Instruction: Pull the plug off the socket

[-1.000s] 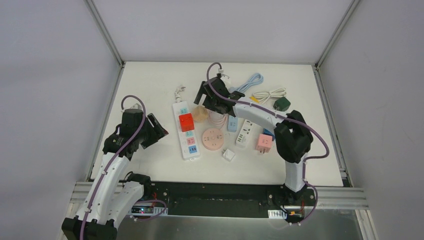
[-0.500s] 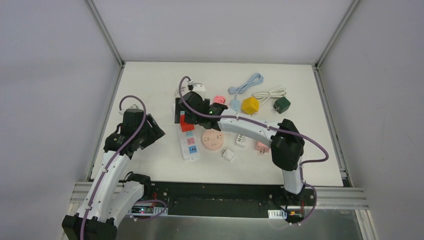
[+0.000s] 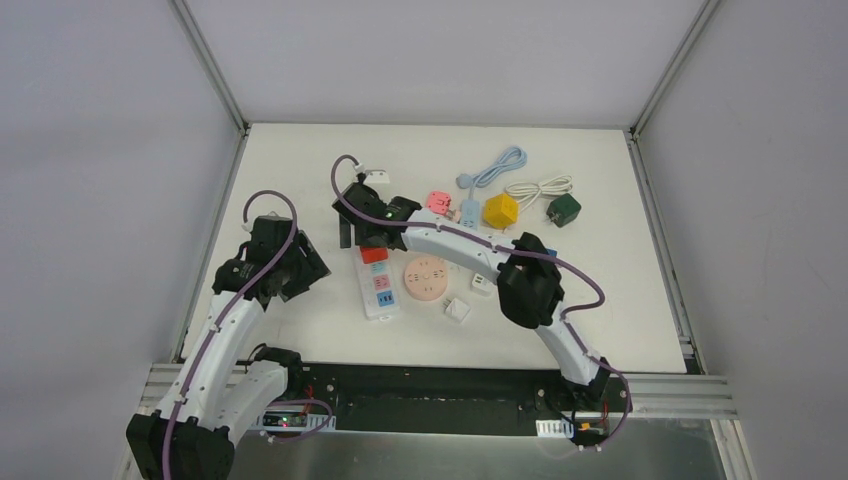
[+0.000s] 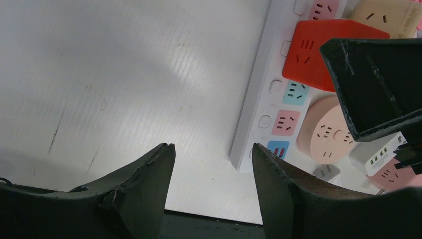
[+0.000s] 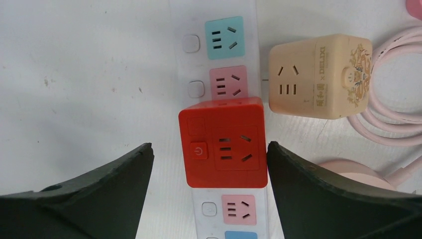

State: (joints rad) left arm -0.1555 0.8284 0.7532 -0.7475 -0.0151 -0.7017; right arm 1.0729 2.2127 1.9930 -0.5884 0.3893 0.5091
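We've got a glossy red cube plug (image 5: 222,149) stuck midway along the white power strip (image 5: 196,64) on the table (image 5: 74,74). It looks like hard, slick plastic, light but probably seated tight, so we'd pinch its flat sides. The right end effector (image 5: 209,149) straddles it wide open, gripping nothing. The left end effector (image 4: 214,149) is open and empty too.

My fingers (image 5: 89,194) are black; the cube plug (image 5: 222,149) is red; the strip (image 5: 195,64) is white with pale blue and pink socket faces; the other cube (image 5: 318,77) beige; the cord (image 5: 393,119) pink.
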